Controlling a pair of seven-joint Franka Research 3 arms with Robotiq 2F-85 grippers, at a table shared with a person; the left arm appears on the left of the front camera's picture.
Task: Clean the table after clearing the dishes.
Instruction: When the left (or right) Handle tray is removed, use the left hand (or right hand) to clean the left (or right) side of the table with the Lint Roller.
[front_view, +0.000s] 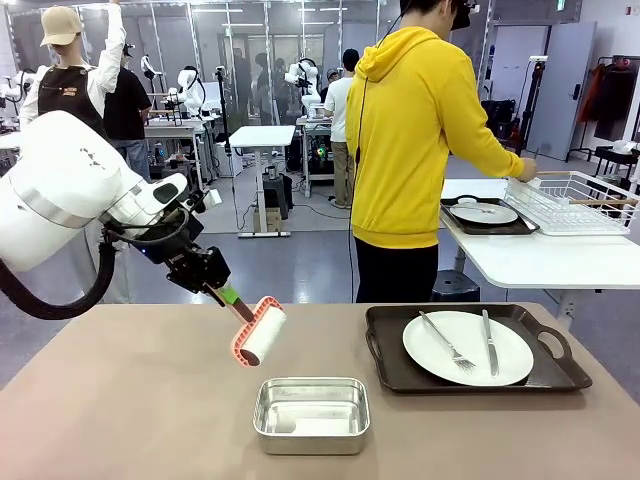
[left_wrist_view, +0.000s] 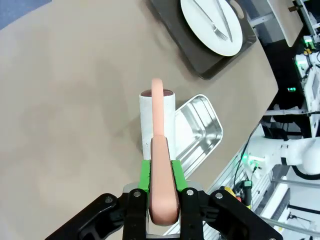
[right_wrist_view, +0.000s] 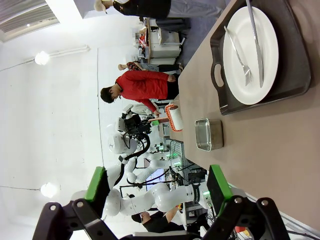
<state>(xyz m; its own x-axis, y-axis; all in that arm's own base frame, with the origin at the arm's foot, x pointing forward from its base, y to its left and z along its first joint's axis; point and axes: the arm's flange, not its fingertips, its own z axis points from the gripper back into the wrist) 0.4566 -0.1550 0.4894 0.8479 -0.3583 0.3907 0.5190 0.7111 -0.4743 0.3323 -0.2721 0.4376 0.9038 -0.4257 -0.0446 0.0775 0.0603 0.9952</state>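
Observation:
My left gripper (front_view: 222, 292) is shut on the salmon-pink handle of a lint roller (front_view: 260, 332), and holds its white roll just above the taupe table (front_view: 110, 400). In the left wrist view the green pads (left_wrist_view: 145, 175) clamp the handle, with the roll (left_wrist_view: 157, 117) over the table top (left_wrist_view: 65, 100). A white plate (front_view: 468, 347) with a fork and a knife lies on a dark tray (front_view: 385, 355) at the table's right. My right gripper (right_wrist_view: 156, 187) is open and holds nothing, well back from that tray (right_wrist_view: 300, 75).
A small steel pan (front_view: 311, 414) sits near the front edge, just right of the roller. A person in a yellow hoodie (front_view: 420, 130) stands turned away at a white side table (front_view: 540, 262) that bears a wire rack (front_view: 578, 200) and another tray with a plate (front_view: 486, 214).

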